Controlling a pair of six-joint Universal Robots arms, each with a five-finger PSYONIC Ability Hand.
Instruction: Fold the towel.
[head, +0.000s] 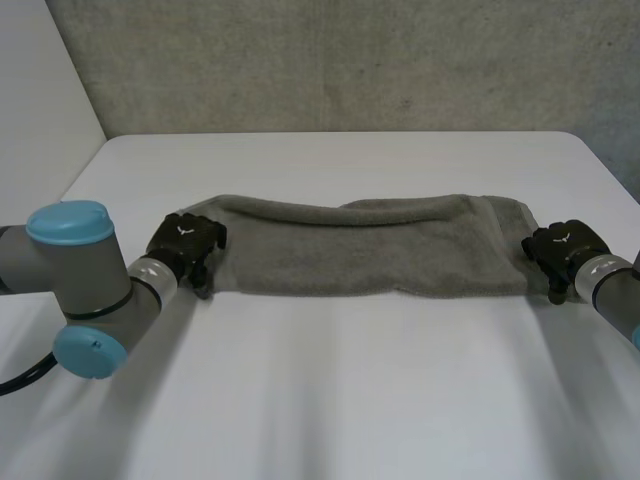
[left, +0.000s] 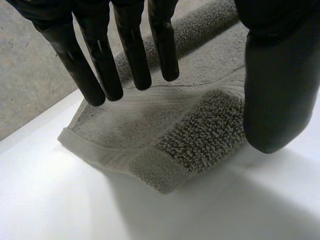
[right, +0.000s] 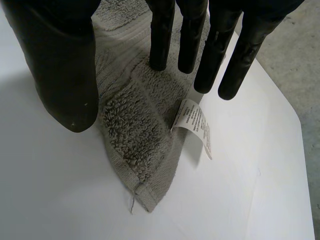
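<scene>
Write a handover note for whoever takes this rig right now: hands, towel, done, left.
Hands: the left robot hand is open, with straight fingers over the left end of the towel and the thumb beside its near edge. The right robot hand is open, with its fingertips at the towel's right end by the white label and the thumb apart.
Towel: a long strip across the table, between both hands.
Done: it looks doubled lengthwise.
Left: grip the ends and probably fold crosswise.

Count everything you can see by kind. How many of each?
Towel: 1
Label on the towel: 1
Hands: 2, the left hand and the right hand
Table: 1
Total: 5
</scene>
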